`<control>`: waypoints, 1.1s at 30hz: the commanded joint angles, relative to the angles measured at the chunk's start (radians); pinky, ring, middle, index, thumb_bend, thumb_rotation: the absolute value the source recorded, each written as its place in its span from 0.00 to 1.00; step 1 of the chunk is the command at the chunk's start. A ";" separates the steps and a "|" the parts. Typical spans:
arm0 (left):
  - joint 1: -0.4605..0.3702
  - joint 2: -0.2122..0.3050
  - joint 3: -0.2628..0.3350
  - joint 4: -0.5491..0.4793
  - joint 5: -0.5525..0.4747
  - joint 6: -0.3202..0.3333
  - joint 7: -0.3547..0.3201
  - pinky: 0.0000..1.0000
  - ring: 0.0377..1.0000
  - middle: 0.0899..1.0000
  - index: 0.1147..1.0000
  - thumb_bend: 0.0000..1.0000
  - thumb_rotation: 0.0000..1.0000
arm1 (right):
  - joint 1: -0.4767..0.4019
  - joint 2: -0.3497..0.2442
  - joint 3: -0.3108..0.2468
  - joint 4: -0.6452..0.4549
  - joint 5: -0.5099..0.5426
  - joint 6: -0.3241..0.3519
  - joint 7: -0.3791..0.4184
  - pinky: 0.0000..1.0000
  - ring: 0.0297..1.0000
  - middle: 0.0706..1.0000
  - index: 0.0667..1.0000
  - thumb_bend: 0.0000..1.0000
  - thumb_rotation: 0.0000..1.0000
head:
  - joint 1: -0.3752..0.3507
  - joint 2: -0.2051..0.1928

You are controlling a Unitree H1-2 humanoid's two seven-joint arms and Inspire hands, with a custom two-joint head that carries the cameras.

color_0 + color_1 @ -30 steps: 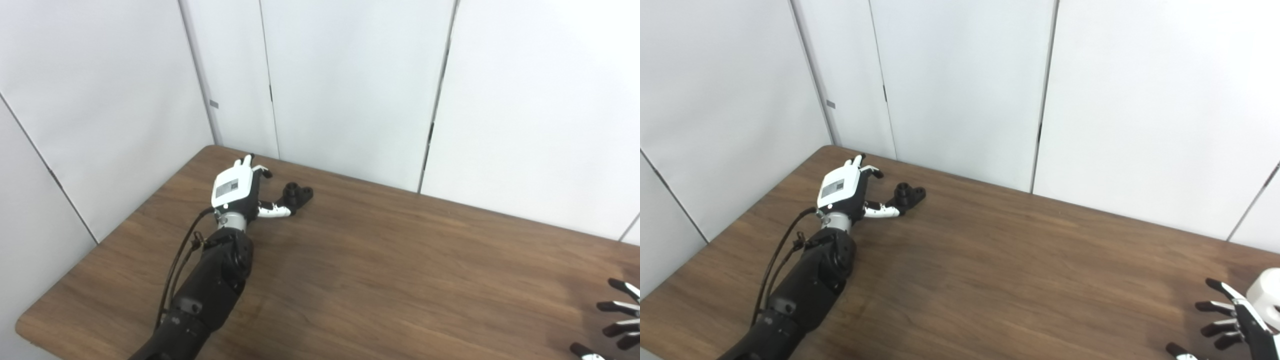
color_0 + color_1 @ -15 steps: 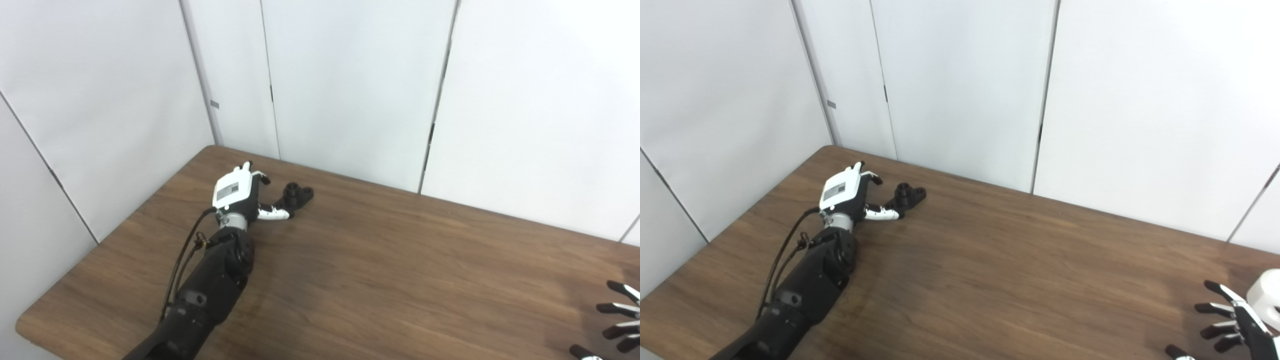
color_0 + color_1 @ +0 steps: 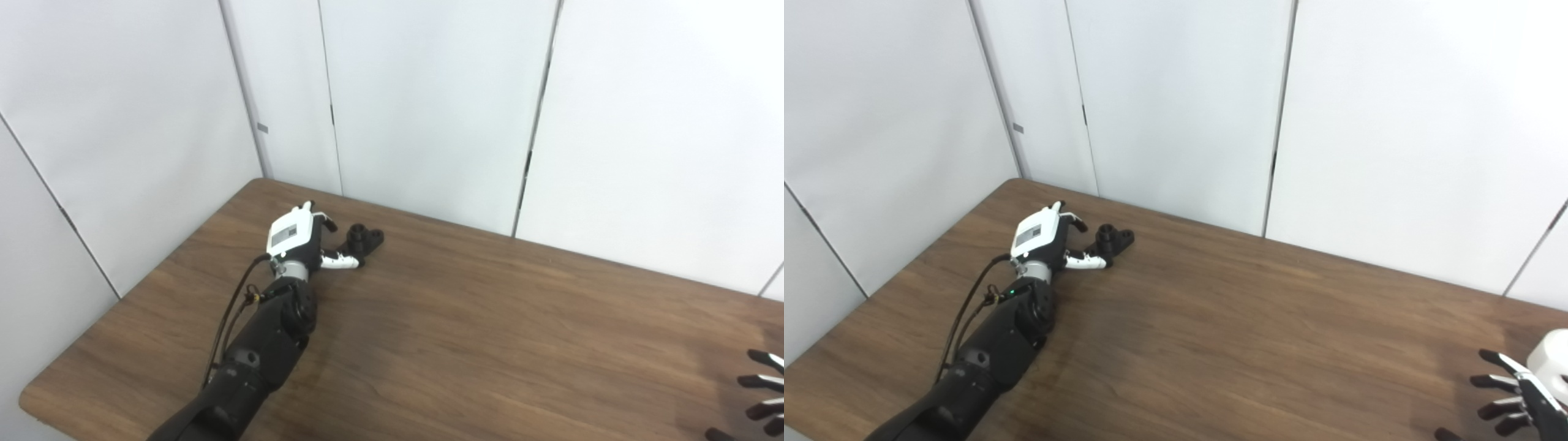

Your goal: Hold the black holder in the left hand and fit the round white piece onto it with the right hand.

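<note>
The black holder (image 3: pixel 365 237) lies on the brown table (image 3: pixel 478 331) near its far left corner. My left hand (image 3: pixel 298 236) sits just left of it, open, fingers spread toward it, and the thumb tip (image 3: pixel 343 262) reaches the holder's near end without closing on it. At the table's right edge stands the round white piece (image 3: pixel 1551 361), seen only in the right eye view. My right hand (image 3: pixel 1516 398) is open beside it, fingers spread and apart from it, partly cut off by the picture's edge.
White wall panels (image 3: pixel 429 104) stand close behind the table's far edge and along its left side. The table's left front corner (image 3: pixel 30 401) is in view.
My left hand has moved to the right and slightly back, closer to the holder. My right hand has slipped slightly down and right toward the picture's corner. The holder and white piece have not moved.
</note>
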 commanded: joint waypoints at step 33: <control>-0.068 0.019 -0.092 0.180 -0.049 -0.114 0.070 0.87 0.92 0.77 0.47 0.75 0.36 | 0.022 -0.019 -0.044 -0.109 0.026 0.036 0.032 0.42 0.51 0.65 0.78 0.59 0.01 | -0.022 0.036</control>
